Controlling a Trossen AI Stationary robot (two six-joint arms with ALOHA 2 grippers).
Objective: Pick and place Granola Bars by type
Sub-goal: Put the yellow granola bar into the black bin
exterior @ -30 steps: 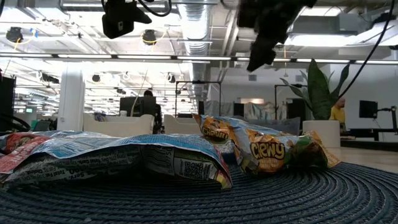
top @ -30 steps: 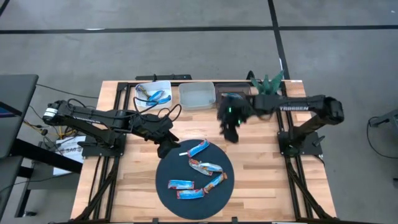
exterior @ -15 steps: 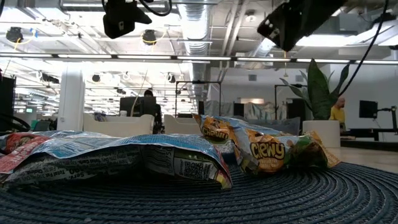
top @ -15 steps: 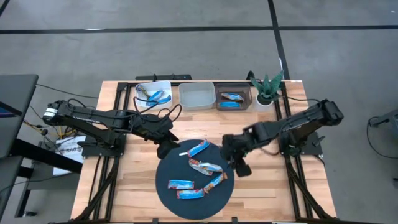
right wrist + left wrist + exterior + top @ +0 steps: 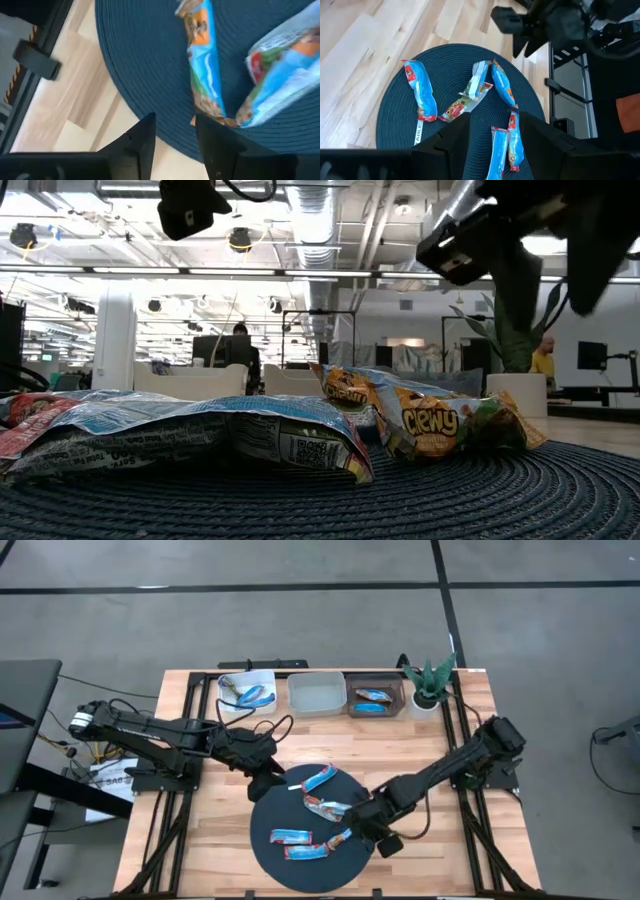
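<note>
Wrapped granola bars [image 5: 322, 778], blue and brown-orange on the round dark woven mat [image 5: 268, 815], look light, crinkly and slippery; the empty, narrowly parted right claw [image 5: 382, 840] should pinch one across its middle.

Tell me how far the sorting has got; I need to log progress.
Done: bars sit in the left white tray and the right brown tray; the middle tray looks empty. In hand: the right tool, open, is over the mat edge. Left: six bars on the mat.
</note>
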